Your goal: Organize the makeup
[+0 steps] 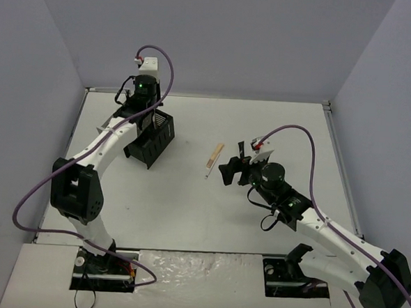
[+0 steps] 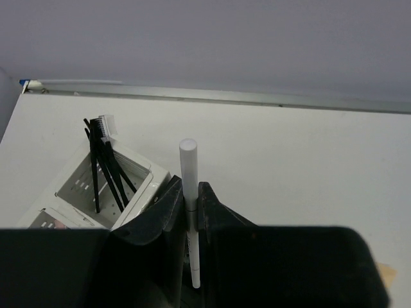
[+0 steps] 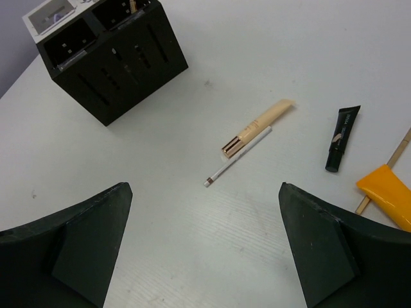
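Note:
My left gripper point(image 2: 188, 190) is shut on a thin white pencil point(image 2: 187, 160) that stands upright between the fingers. It hovers by the black mesh box point(image 1: 154, 141) at the back left. Several black brushes point(image 2: 104, 168) stand in a white compartment point(image 2: 146, 168) just to its left. My right gripper point(image 3: 205, 237) hangs open over bare table with nothing between its fingers. Ahead of it lie a beige tube with a gold cap point(image 3: 262, 125) and a thin white pencil point(image 3: 237, 157) touching it. To the right lie a small black tube point(image 3: 342, 137), an orange tube point(image 3: 387, 194) and a tan stick point(image 3: 393, 159).
In the right wrist view the black box point(image 3: 112, 54) stands at the far left, well apart from the loose items. Grey walls enclose the white table point(image 1: 188, 202) on three sides. The beige tube point(image 1: 214, 155) lies mid-table between the two arms.

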